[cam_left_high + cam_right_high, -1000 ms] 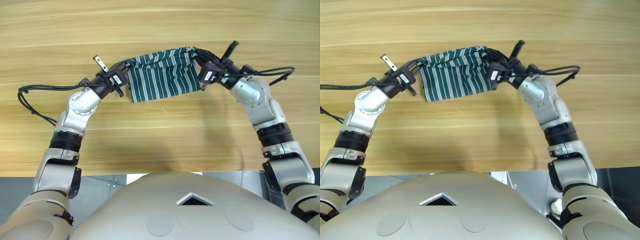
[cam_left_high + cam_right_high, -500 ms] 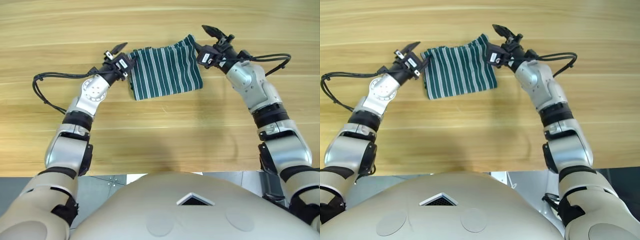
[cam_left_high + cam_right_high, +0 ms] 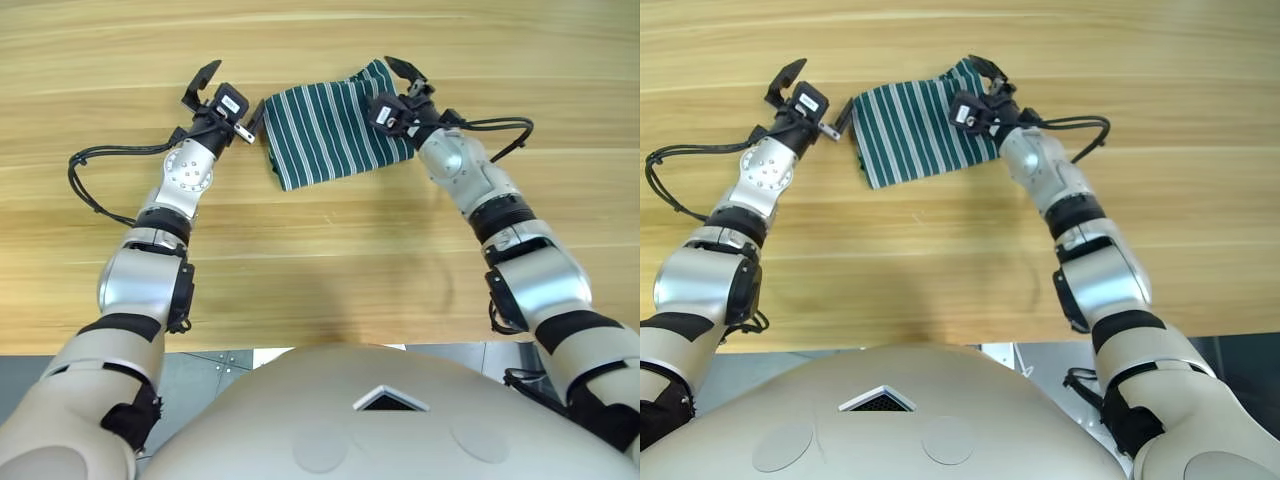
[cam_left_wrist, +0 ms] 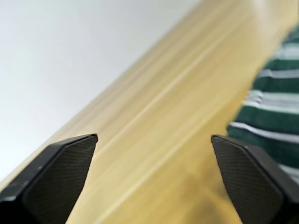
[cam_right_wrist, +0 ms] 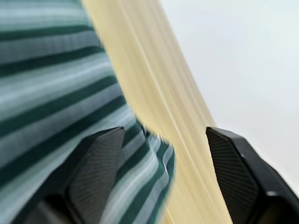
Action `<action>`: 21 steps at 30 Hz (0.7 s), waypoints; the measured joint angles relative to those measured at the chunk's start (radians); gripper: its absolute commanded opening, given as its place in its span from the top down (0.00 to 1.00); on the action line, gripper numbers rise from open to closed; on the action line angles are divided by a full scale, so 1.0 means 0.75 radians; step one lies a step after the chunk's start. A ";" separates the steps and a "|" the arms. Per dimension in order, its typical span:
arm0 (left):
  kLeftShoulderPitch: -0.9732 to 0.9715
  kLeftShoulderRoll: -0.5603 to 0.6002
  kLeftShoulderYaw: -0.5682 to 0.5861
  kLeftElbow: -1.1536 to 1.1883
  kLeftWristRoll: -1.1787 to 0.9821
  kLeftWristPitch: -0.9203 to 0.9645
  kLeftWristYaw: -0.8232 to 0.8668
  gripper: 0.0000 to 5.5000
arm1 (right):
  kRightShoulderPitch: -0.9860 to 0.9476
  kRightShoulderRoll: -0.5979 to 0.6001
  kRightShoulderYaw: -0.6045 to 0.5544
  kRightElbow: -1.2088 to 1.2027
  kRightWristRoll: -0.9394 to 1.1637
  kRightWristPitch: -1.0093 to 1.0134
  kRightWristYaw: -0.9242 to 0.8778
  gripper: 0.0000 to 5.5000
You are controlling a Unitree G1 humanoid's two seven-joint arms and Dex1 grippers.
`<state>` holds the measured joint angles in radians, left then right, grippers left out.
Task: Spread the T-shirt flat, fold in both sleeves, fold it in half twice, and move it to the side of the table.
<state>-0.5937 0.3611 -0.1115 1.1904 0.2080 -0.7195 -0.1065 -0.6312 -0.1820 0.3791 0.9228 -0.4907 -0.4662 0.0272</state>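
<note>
Pale wooden table spans the scene, grey floor at its near edge.
The tabletop's grain runs in long, light and darker bands from side to side. Below its near edge lies a strip of grey tiled floor with thin seams, and a small white patch lies on the floor close to the edge. Beyond the table's far edge, the wrist views show a plain white wall.

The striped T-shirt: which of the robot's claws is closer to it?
Right. The right gripper is open at the far right corner of the T-shirt, one finger over the fabric. The left gripper is open just off its left edge, above the table.
</note>
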 measured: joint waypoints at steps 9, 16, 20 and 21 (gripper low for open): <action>0.249 0.080 0.280 -0.228 -0.233 -0.113 0.080 0.18 | -0.075 0.264 -0.028 0.128 0.128 -0.023 0.088 0.41; 0.540 -0.017 0.433 -0.577 -0.459 -0.043 0.090 0.18 | -0.264 0.286 -0.275 0.479 0.355 0.354 0.209 0.41; 0.547 -0.064 0.449 -0.652 -0.526 0.014 0.046 0.18 | -0.294 0.225 -0.461 0.515 0.508 0.510 0.235 0.41; 0.549 -0.072 0.458 -0.659 -0.545 0.031 0.036 0.18 | -0.295 0.214 -0.516 0.517 0.555 0.551 0.235 0.41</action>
<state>-0.1817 0.3068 0.2318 0.6959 -0.2010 -0.6962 -0.0796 -0.8528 -0.0217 -0.0075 1.3109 -0.0741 -0.0526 0.2031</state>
